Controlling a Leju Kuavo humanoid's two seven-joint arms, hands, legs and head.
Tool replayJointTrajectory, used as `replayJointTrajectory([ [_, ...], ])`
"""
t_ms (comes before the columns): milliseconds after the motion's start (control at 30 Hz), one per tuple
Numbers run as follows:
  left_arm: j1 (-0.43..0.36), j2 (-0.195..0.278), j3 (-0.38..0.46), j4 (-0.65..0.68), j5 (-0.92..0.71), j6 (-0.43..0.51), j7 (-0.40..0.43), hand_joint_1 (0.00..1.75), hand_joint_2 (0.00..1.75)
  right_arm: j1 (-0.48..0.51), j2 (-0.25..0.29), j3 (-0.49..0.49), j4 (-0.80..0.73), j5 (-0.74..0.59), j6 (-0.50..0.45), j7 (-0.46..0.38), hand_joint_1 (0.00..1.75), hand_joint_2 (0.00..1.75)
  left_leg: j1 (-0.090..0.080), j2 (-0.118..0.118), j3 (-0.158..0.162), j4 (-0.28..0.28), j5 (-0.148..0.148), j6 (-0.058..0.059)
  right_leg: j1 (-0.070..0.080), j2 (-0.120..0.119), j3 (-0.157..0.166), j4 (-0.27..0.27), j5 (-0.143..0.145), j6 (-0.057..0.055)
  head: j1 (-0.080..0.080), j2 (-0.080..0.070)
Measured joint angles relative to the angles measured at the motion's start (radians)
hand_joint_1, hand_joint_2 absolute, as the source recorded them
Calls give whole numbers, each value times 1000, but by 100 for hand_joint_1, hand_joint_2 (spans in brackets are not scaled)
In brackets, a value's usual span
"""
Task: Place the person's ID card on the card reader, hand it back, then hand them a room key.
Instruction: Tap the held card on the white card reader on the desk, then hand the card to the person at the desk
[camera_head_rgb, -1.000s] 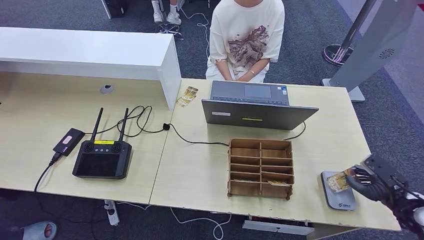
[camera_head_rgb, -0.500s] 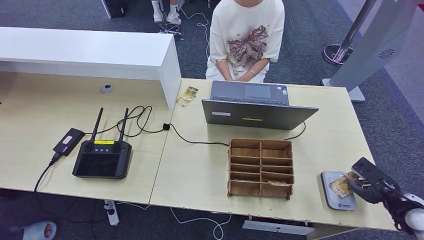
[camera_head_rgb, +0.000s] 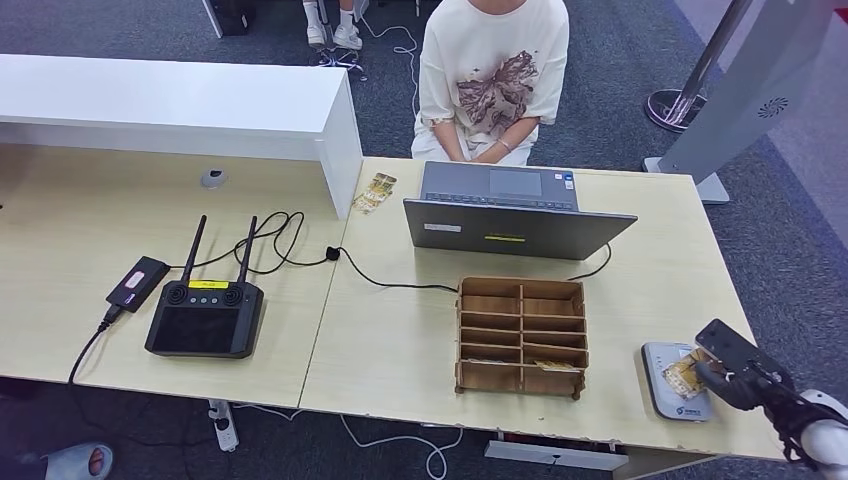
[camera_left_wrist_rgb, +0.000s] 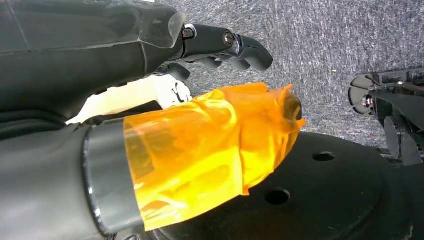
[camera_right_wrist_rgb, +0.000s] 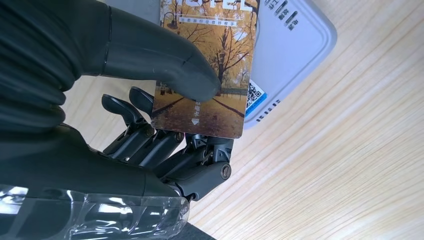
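Observation:
My right hand (camera_head_rgb: 742, 375) is at the desk's near right corner, over the grey card reader (camera_head_rgb: 665, 385). It pinches the ID card (camera_right_wrist_rgb: 210, 55), printed with yellow autumn trees, between thumb (camera_right_wrist_rgb: 150, 55) and fingers. The card (camera_head_rgb: 685, 375) hangs just above the reader (camera_right_wrist_rgb: 295, 50); whether they touch I cannot tell. A person in a white printed shirt (camera_head_rgb: 492, 75) sits behind the laptop (camera_head_rgb: 515, 215). A wooden compartment box (camera_head_rgb: 521, 335) holds cards in its near slots. My left hand (camera_left_wrist_rgb: 220, 45) hangs over the floor, fingers stretched out and holding nothing.
A second patterned card (camera_head_rgb: 374, 192) lies by the white counter (camera_head_rgb: 180, 105). A black controller with two antennas (camera_head_rgb: 207, 312), a small black device (camera_head_rgb: 137, 283) and cables sit on the left of the desk. A grey stand (camera_head_rgb: 740, 90) rises at the far right.
My right hand has drawn slightly toward the near edge and lowered, carrying the card with it over the reader. The person and desk items have not moved.

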Motion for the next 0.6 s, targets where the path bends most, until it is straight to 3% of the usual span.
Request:
replayJointTrajectory([
  [600, 0, 1, 0, 0, 6, 0, -8, 0, 0, -24, 14, -100, -16, -31, 62, -57, 175, 175, 0, 0, 0, 0, 0, 0, 0, 0, 0, 0, 0, 0, 0, 0],
])
